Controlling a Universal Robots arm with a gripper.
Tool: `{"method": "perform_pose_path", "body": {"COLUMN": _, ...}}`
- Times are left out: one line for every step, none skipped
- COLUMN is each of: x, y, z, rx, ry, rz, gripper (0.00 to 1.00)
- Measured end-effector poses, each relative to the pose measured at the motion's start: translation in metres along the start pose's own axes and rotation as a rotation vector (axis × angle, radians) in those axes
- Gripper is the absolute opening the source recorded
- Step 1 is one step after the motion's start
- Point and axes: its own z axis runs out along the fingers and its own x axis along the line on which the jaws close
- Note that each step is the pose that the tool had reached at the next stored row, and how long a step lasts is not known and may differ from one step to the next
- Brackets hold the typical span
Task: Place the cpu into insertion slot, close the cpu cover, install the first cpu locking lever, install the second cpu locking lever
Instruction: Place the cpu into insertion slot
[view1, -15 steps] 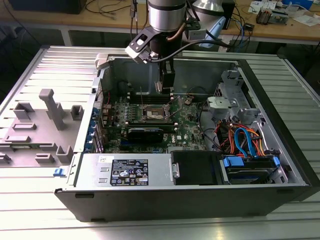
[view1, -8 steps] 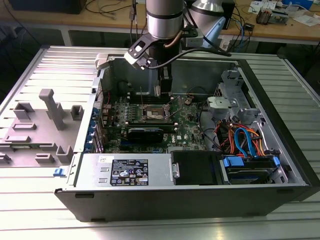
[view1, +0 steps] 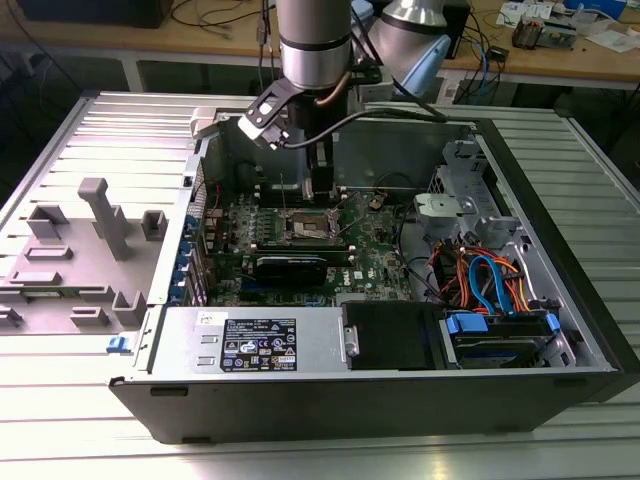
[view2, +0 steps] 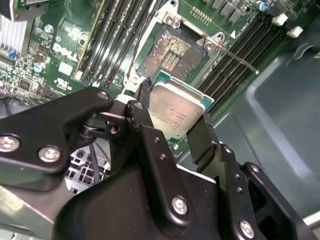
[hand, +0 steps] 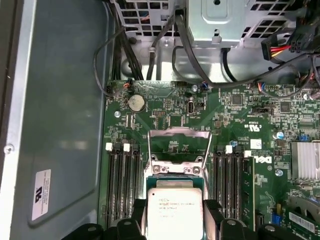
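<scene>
Silver cpu (view2: 176, 114) in pincer (hand: 174, 207), cpu cover (hand: 179, 132) raised, memory slots (hand: 116, 185) flanking

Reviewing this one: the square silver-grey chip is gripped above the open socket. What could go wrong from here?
1. The black gripper holds the square silver-grey cpu by two edges over the open socket. If it lands tilted or offset, it may bend contacts.
2. The raised silver frame cpu cover and the thin metal locking lever sit close by, so the gripper might catch them.
</scene>
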Motion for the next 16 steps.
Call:
{"method": "perform_pose_path", "body": {"x": 0.0001, "y": -0.0015, "z": 0.0033, "rx": -0.0004, "ry": -0.0001, "rz": 0.001, "gripper": 0.54}}
{"method": "perform_pose_path", "body": {"x": 0.0002, "y": -0.0022, "z": 0.0052, "rx": -0.0006, "ry": -0.0001, "rz": 0.001, "gripper": 0.54}}
{"method": "perform_pose_path", "body": {"x": 0.0002, "y": -0.0028, "z": 0.0071, "rx": -0.0007, "ry": -0.0001, "rz": 0.002, "gripper": 0.54}}
{"method": "perform_pose_path", "body": {"x": 0.0002, "y": -0.0034, "z": 0.0091, "rx": -0.0008, "ry": -0.0001, "rz": 0.002, "gripper": 0.54}}
{"method": "perform_pose_path", "body": {"x": 0.0002, "y": -0.0040, "z": 0.0109, "rx": -0.0007, "ry": -0.0003, "rz": 0.003, "gripper": 0.54}}
{"method": "perform_pose_path", "body": {"x": 0.0002, "y": -0.0047, "z": 0.0139, "rx": -0.0008, "ry": -0.0003, "rz": 0.004, "gripper": 0.54}}
{"method": "perform_pose_path", "body": {"x": 0.0001, "y": -0.0054, "z": 0.0176, "rx": -0.0008, "ry": -0.0005, "rz": 0.006, "gripper": 0.54}}
{"method": "perform_pose_path", "body": {"x": 0.0001, "y": -0.0059, "z": 0.0200, "rx": -0.0008, "ry": -0.0008, "rz": 0.008, "gripper": 0.54}}
{"method": "perform_pose_path", "body": {"x": 0.0001, "y": -0.0062, "z": 0.0218, "rx": -0.0008, "ry": -0.0009, "rz": 0.009, "gripper": 0.54}}
{"method": "perform_pose_path", "body": {"x": 0.0001, "y": -0.0066, "z": 0.0241, "rx": -0.0009, "ry": -0.0010, "rz": 0.010, "gripper": 0.54}}
{"method": "perform_pose_path", "body": {"x": 0.0001, "y": -0.0070, "z": 0.0261, "rx": -0.0011, "ry": -0.0010, "rz": 0.011, "gripper": 0.54}}
{"method": "perform_pose_path", "body": {"x": 0.0000, "y": -0.0074, "z": 0.0286, "rx": -0.0015, "ry": -0.0011, "rz": 0.012, "gripper": 0.54}}
{"method": "perform_pose_path", "body": {"x": 0.0000, "y": -0.0075, "z": 0.0290, "rx": -0.0014, "ry": -0.0012, "rz": 0.012, "gripper": 0.54}}
{"method": "perform_pose_path", "body": {"x": 0.0000, "y": -0.0075, "z": 0.0290, "rx": -0.0013, "ry": -0.0013, "rz": 0.012, "gripper": 0.54}}
{"method": "perform_pose_path", "body": {"x": 0.0000, "y": -0.0076, "z": 0.0303, "rx": -0.0014, "ry": -0.0011, "rz": 0.012, "gripper": 0.54}}
{"method": "perform_pose_path", "body": {"x": 0.0000, "y": -0.0077, "z": 0.0313, "rx": -0.0015, "ry": -0.0012, "rz": 0.012, "gripper": 0.54}}
